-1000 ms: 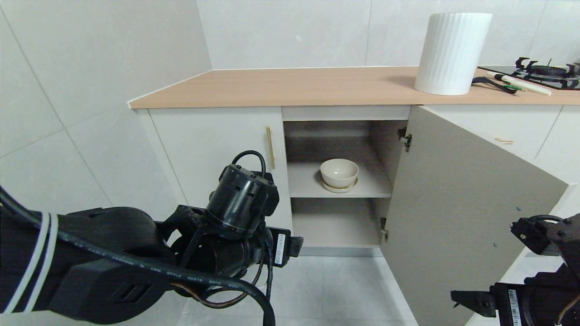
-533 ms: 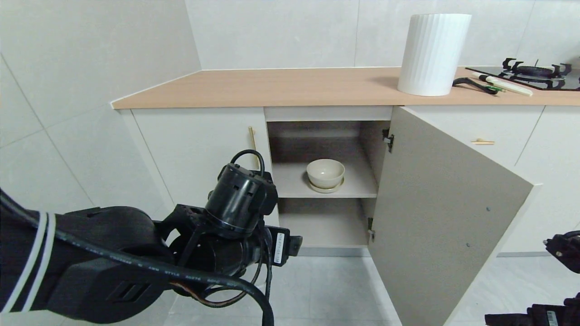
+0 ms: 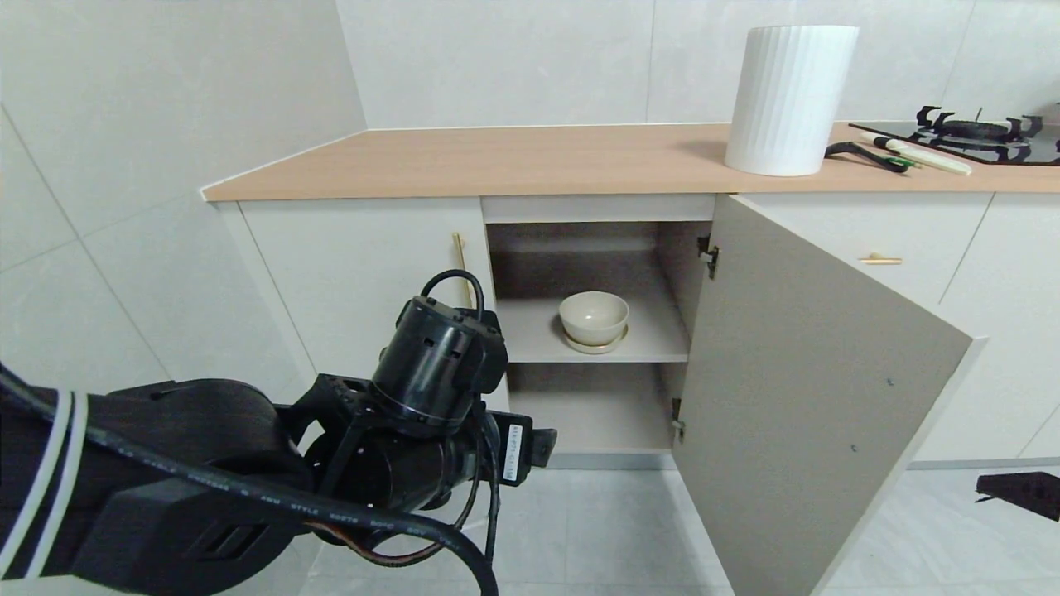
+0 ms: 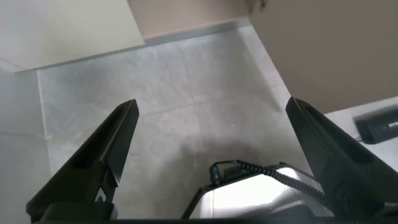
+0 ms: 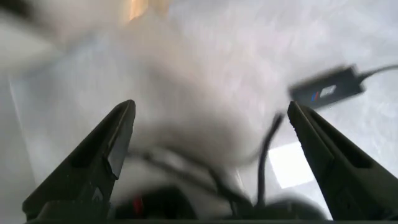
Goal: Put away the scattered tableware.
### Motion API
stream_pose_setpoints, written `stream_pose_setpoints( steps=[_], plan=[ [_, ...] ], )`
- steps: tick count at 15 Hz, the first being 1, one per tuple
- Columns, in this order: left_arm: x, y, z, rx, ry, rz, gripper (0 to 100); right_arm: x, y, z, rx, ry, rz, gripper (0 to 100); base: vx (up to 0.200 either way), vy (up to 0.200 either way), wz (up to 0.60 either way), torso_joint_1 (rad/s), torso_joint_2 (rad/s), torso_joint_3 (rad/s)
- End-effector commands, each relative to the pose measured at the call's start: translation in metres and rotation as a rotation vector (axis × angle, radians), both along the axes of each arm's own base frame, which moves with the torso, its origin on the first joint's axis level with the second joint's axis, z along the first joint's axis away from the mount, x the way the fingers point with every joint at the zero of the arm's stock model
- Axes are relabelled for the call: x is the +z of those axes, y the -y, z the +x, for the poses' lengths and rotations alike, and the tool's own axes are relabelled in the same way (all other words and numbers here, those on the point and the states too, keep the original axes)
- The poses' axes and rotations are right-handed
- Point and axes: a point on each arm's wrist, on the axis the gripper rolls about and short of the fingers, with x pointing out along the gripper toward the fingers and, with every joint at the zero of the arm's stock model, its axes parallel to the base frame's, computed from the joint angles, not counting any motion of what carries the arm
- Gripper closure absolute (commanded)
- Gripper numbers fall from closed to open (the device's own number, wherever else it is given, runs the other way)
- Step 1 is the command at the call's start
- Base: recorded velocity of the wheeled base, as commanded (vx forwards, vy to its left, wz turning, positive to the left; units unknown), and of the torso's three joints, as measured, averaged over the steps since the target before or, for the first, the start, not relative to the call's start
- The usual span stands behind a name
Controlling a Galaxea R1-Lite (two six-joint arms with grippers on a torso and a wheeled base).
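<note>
A beige bowl (image 3: 593,314) sits on a small plate (image 3: 596,343) on the middle shelf of the open cabinet (image 3: 654,331). My left arm is low in front of the closed left door, well short of the shelf. Its gripper (image 4: 211,143) is open and empty, pointing down at the floor tiles. My right gripper (image 5: 211,143) is also open with nothing between its fingers, over a blurred floor. A dark tip of the right arm (image 3: 1020,493) shows at the lower right edge of the head view, beyond the open door.
The cabinet door (image 3: 811,389) stands swung out to the right between the arms. On the wooden counter (image 3: 497,157) stand a tall white ribbed cylinder (image 3: 788,99), some utensils (image 3: 911,153) and a stove (image 3: 973,131). The lower shelf (image 3: 596,418) is bare.
The whole head view has shifted, so the camera moved. The right arm has drawn back toward the lower right edge. The left arm, bowl and door keep their places.
</note>
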Motion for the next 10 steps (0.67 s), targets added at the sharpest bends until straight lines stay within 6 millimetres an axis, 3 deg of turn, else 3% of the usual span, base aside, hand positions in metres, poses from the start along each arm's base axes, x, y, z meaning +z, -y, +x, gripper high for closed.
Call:
stream_pose_setpoints(
  steps=[1,2,5,10],
  plan=[
    [0.0,0.0,0.0,0.002,0.001,0.0,0,-0.002,0.005,0.015,-0.059,-0.002,-0.023,0,0.0,0.0,0.0,0.0,0.0,0.0],
    [0.001,0.0,0.0,-0.001,0.001,-0.002,0,-0.003,0.007,0.023,-0.078,-0.001,-0.027,0,0.0,0.0,0.0,0.0,0.0,0.0],
    [0.007,-0.003,-0.002,0.003,0.016,-0.022,0,-0.018,0.021,0.071,-0.148,0.0,-0.056,0,0.0,0.0,0.0,0.0,0.0,0.0],
    [0.015,-0.006,-0.003,0.012,0.043,-0.052,0,-0.033,0.027,0.116,-0.162,-0.028,-0.034,0,0.0,0.0,0.0,0.0,0.0,0.0]
  ],
)
